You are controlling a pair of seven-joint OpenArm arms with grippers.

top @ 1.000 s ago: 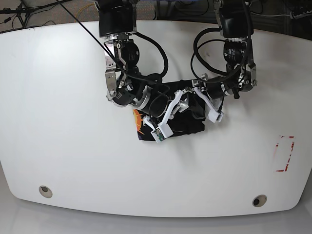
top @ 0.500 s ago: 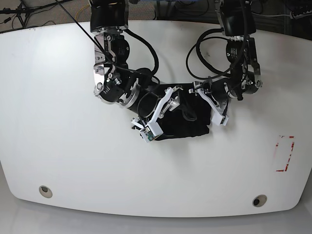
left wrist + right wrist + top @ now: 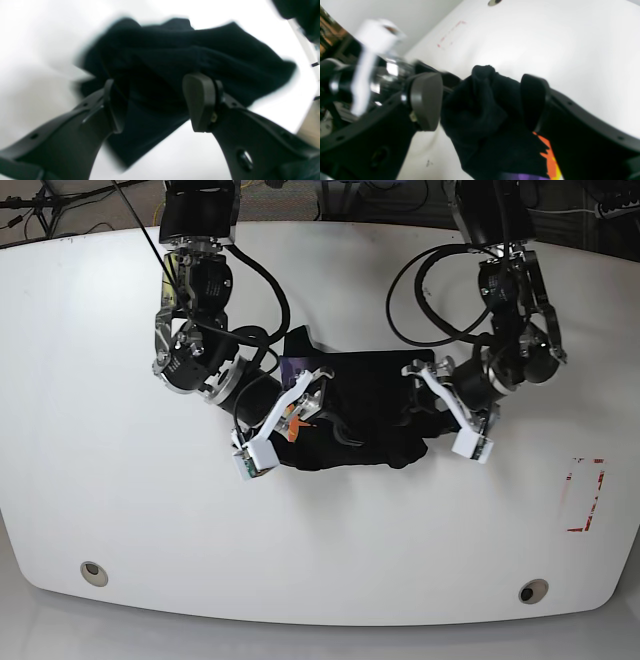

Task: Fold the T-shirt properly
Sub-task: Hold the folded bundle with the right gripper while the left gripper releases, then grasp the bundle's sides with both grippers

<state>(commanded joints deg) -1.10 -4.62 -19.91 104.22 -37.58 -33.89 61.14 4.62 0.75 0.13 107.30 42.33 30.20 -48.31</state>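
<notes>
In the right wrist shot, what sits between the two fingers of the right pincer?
A bunched fold of the black T-shirt fills the gap of the right pincer in the right wrist view; the fingers stand apart around it, and its orange print shows just below.

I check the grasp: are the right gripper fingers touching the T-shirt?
Cannot tell. In the right wrist view the T-shirt bunches between the fingers, but blur hides contact.

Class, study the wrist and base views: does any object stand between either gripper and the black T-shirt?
Nothing visible does. The right gripper has a bunch of the T-shirt directly between its open fingers. The left gripper is open right at the cloth, but contact is unclear. Only the bare white table surrounds it.
</notes>
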